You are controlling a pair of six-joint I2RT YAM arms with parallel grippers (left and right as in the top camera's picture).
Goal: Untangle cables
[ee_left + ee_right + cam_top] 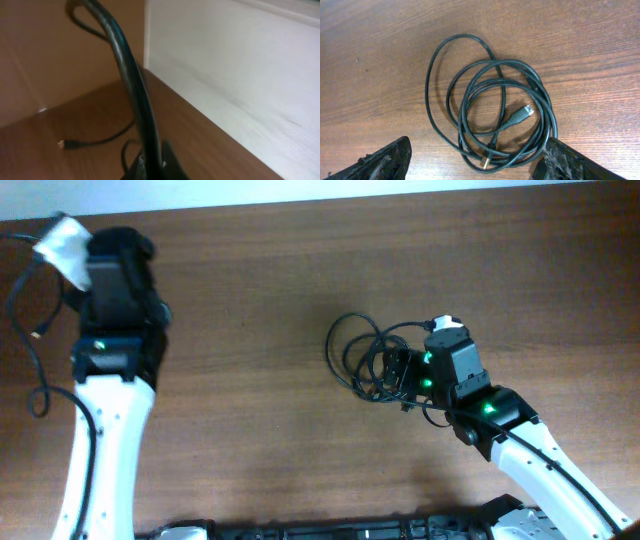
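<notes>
Coiled thin black cables (pixel 372 358) lie on the brown wooden table (pixel 250 440); the right gripper (pixel 398 376) straddles their right edge, and a loose thin black cable (pixel 135 95) lies far left of them.

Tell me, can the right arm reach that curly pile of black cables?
Probably yes. The right gripper hangs open right over the cables, with a finger on each side of the coil. Nothing but bare table seems to lie in its way.

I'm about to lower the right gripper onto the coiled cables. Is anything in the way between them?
Nothing visible does. In the right wrist view, the right gripper is open, with its fingers on either side of the near edge of the coiled cables. Only bare table lies around them.
</notes>
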